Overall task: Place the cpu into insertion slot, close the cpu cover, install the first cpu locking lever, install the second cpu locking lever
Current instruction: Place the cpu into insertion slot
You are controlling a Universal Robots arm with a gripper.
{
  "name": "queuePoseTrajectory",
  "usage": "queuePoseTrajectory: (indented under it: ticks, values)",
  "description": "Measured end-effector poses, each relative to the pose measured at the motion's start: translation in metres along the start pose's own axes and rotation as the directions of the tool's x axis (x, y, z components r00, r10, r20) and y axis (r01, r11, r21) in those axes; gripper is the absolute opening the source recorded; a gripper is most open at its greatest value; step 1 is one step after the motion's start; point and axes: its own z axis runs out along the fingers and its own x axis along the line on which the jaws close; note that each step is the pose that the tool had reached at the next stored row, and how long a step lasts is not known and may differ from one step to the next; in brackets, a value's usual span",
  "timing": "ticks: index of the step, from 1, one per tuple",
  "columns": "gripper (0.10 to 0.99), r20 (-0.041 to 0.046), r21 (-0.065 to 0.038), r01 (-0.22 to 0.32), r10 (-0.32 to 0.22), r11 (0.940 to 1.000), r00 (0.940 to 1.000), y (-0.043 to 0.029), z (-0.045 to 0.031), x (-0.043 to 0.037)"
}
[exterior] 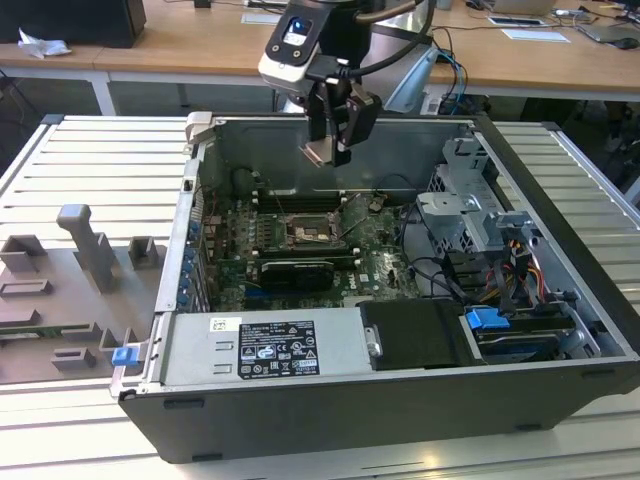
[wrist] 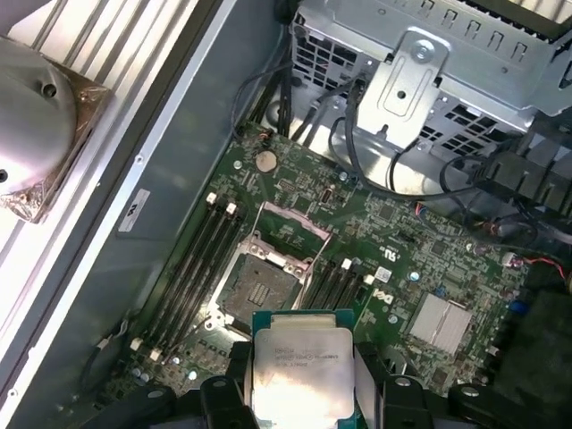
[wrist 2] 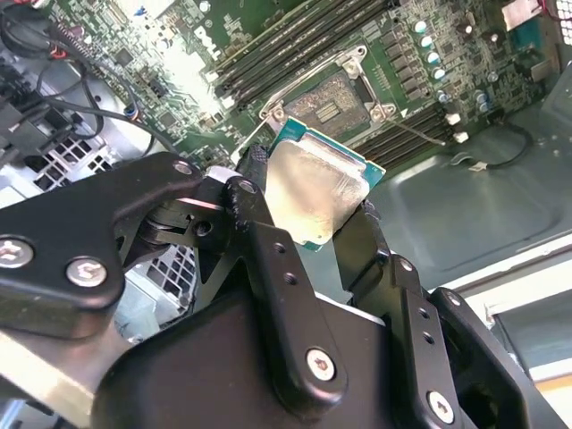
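The cpu [wrist 2: 313, 188], pinched edge-to-edge between the gripper's [exterior: 330, 148] fingers [wrist 2: 259, 223], which are closed onto it, hangs well above the bare insertion slot [wrist: 259, 290] on the green motherboard [wrist: 402, 259]. The cpu cover [wrist: 293, 231] appears swung up beside the slot. Risk, prob.: any tilt or offset vs. the socket could bend pins or snag the rim. The thin edge grip could also let the chip slip.
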Motion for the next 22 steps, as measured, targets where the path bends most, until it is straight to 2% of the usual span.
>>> queuePoseTrajectory:
  ticks: [4,12,15,22]
  values:
    - [0.537,0.0032,-0.001,-0.037,0.037,0.9993,0.9993,0.0000,0.0002,0.0000]
    - [0.537,0.0106,-0.003,-0.124,0.124,0.9923,0.9923,-0.0001,0.0013,0.0003]
    - [0.537,0.0149,-0.005,-0.175,0.175,0.9846,0.9845,-0.0001,0.0024,0.0004]
    - [0.537,0.0204,-0.007,-0.241,0.241,0.9704,0.9702,-0.0002,0.0032,0.0004]
